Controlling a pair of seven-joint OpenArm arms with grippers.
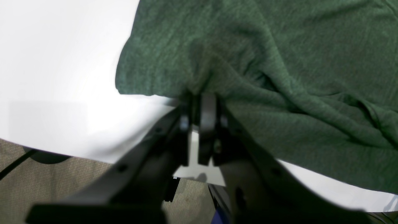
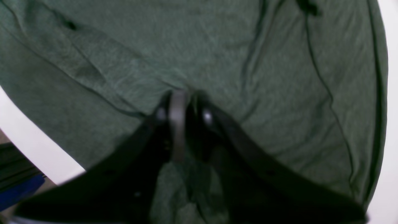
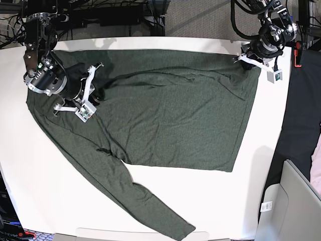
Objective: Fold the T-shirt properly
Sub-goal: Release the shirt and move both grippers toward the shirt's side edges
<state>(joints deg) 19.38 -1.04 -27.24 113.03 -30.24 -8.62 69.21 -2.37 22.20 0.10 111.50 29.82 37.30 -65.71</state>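
- I see a white table filling most of the base view, its surface smooth and plain.
- Directly on it lies the T-shirt, dark olive-green, spread mostly flat with a few creases.
- One long sleeve runs diagonally toward the table's near edge.
- The shirt's hem sits just inside the table's right side, white surface showing beyond it.

1. No text, brand, number or sign could be read in any view.
2. A small white tag lay on the grey bin; its print was too small to read.
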